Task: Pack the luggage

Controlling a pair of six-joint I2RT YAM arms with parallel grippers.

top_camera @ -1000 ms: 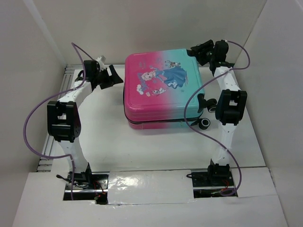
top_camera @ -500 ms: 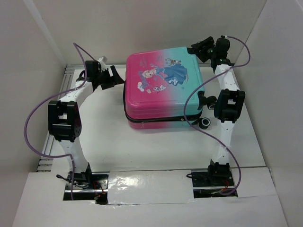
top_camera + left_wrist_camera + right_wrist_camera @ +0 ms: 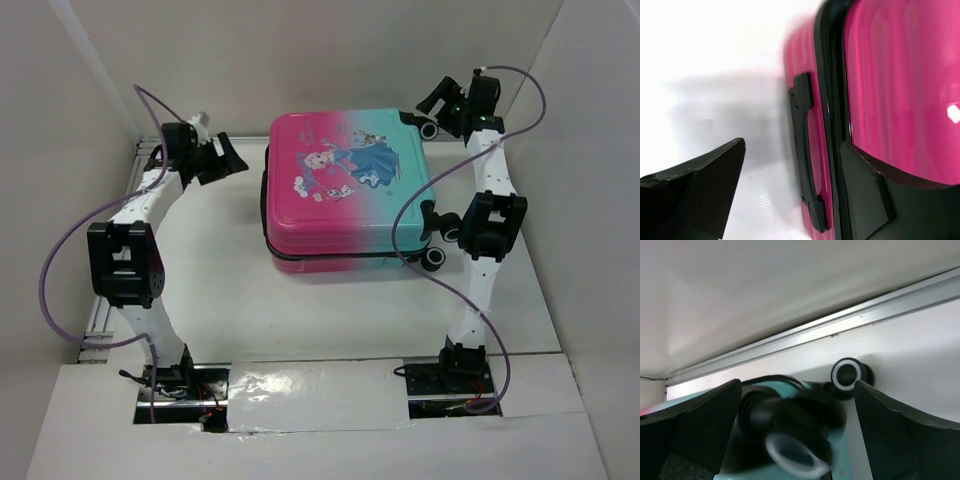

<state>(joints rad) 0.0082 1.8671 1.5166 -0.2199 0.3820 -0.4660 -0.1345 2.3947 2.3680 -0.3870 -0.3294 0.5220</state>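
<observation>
While I am watching from the near edge of the table (image 3: 230, 290), the left gripper (image 3: 220, 160) is backing off leftward from the luggage (image 3: 345, 185). Its jaws are spread wide and holding nothing, and a gap is opening where it was crowding the pink side a moment ago. Its wrist view is looking along the black side handle (image 3: 804, 150). The suitcase is lying flat and closed toward the back of the table, print upward, barely shifted. Over on the right, the right gripper (image 3: 440, 103) is pulling clear of the teal far corner, fingers parted and empty, uncovering a wheel (image 3: 430, 128). With both arms letting go of a shut case, the packing is looking finished or nearly so.
</observation>
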